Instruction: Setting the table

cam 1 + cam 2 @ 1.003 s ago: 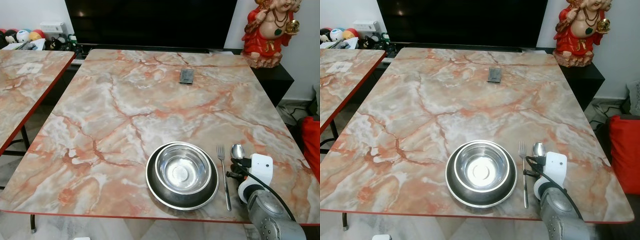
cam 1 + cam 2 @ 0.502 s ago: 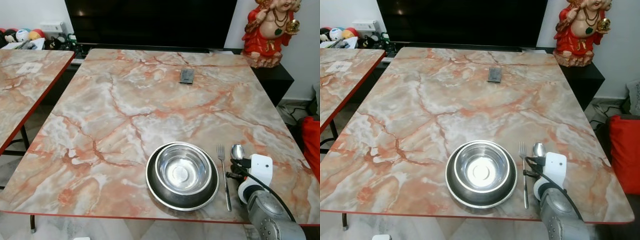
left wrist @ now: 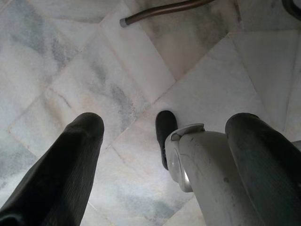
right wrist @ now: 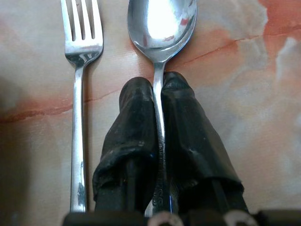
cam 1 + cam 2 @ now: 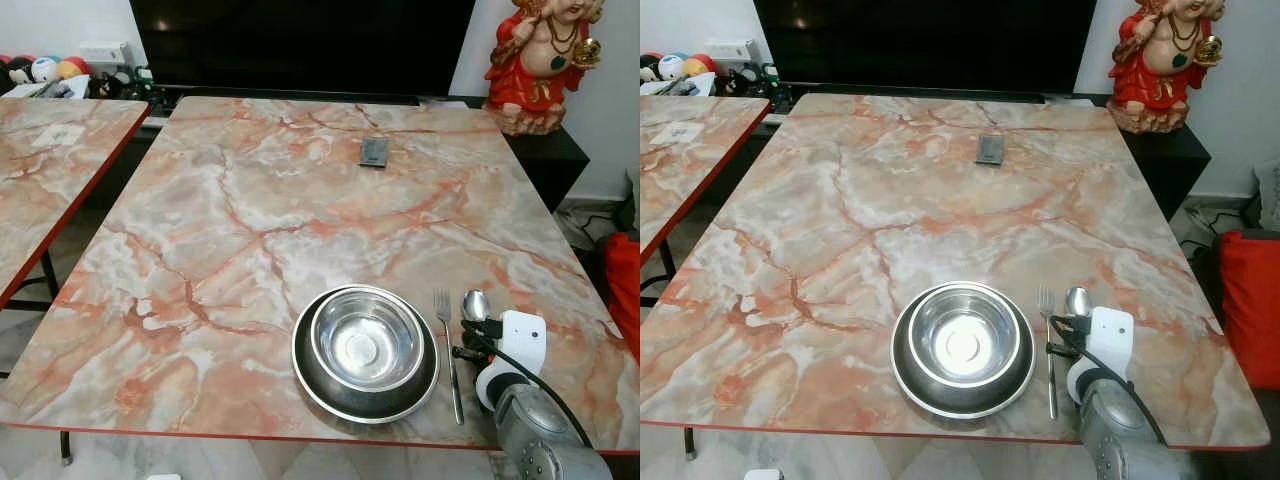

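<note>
A steel bowl (image 5: 364,342) sits inside a dark plate (image 5: 312,383) near the marble table's front edge. To its right lie a fork (image 5: 449,352) and a spoon (image 5: 474,303), side by side. In the right wrist view my right gripper (image 4: 157,89) is shut on the handle of the spoon (image 4: 162,28), whose bowl rests on the table beside the fork (image 4: 80,84). From the head, the right gripper (image 5: 470,338) is low over the table just right of the fork. My left gripper (image 3: 164,127) hangs open above the floor.
A small dark remote (image 5: 373,152) lies at the far middle of the table (image 5: 250,220). A second marble table (image 5: 50,170) stands to the left. A red figurine (image 5: 540,60) and a black TV (image 5: 300,40) are behind. A red object (image 5: 625,290) sits at the right.
</note>
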Available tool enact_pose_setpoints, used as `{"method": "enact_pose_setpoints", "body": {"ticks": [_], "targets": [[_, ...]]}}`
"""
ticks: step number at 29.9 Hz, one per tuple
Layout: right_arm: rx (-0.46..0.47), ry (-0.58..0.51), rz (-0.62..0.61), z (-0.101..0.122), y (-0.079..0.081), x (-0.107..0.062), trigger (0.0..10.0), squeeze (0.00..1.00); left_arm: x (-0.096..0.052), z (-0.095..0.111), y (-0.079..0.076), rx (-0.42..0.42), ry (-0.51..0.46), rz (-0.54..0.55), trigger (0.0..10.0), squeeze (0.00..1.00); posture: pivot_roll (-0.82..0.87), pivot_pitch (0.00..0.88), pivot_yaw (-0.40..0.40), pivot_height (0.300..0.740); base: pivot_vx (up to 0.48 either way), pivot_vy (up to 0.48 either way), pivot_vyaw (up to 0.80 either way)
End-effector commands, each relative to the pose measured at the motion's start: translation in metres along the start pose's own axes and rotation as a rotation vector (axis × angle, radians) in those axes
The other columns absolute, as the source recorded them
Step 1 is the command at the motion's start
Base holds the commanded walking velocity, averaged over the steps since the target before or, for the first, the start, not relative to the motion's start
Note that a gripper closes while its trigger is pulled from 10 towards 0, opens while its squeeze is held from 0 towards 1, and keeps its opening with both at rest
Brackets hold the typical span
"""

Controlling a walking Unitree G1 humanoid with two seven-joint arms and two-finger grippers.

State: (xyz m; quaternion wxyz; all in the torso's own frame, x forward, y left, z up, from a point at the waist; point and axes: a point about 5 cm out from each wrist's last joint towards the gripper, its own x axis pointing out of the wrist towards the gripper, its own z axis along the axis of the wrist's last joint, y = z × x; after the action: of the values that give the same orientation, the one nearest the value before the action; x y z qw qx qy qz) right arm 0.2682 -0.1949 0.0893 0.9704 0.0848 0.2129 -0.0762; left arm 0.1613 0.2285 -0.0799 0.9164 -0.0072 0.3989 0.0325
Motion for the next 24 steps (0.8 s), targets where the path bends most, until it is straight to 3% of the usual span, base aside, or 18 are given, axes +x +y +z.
{"method": "enact_pose_setpoints", "body": {"ticks": [1, 10, 11, 12, 18, 20, 24], "targets": [[-0.002, 0.049, -0.021, -0.0106, -0.0053, -0.0023, 10.0, 0.08, -0.0033, -0.0088, 0.0036, 0.01, 0.037, 0.005, 10.0, 0.0, -0.04, 0.125, -0.013, 0.74, 0.0, 0.0, 0.0], [-0.005, 0.043, -0.024, -0.0095, -0.0056, -0.0028, 10.0, 0.13, -0.0033, -0.0086, 0.0036, 0.01, 0.035, 0.005, 10.0, 0.0, -0.04, 0.124, -0.014, 0.74, 0.0, 0.0, 0.0], [-0.008, 0.043, -0.025, -0.0093, -0.0059, -0.0028, 10.0, 0.39, -0.0033, -0.0086, 0.0036, 0.01, 0.035, 0.005, 10.0, 0.0, -0.04, 0.123, -0.015, 0.74, 0.0, 0.0, 0.0], [-0.01, 0.042, -0.026, -0.0091, -0.0062, -0.0028, 10.0, 0.56, -0.0033, -0.0086, 0.0035, 0.01, 0.035, 0.005, 10.0, 0.0, -0.04, 0.123, -0.015, 0.74, 0.0, 0.0, 0.0], [-0.017, 0.039, -0.026, -0.0084, -0.0052, -0.0027, 10.0, 0.5, -0.0033, -0.0087, 0.0034, 0.009, 0.034, 0.006, 10.0, 0.0, -0.04, 0.125, -0.016, 0.74, 0.0, 0.0, 0.0], [-0.018, 0.04, -0.028, -0.0086, -0.0053, -0.003, 10.0, 0.43, -0.0034, -0.0088, 0.0034, 0.009, 0.034, 0.005, 10.0, 0.0, -0.04, 0.123, -0.017, 0.74, 0.0, 0.0, 0.0], [-0.021, 0.042, -0.028, -0.0092, -0.0057, -0.0033, 10.0, 0.43, -0.0034, -0.0088, 0.0035, 0.01, 0.035, 0.004, 10.0, 0.0, -0.04, 0.124, -0.016, 0.74, 0.0, 0.0, 0.0]]}}
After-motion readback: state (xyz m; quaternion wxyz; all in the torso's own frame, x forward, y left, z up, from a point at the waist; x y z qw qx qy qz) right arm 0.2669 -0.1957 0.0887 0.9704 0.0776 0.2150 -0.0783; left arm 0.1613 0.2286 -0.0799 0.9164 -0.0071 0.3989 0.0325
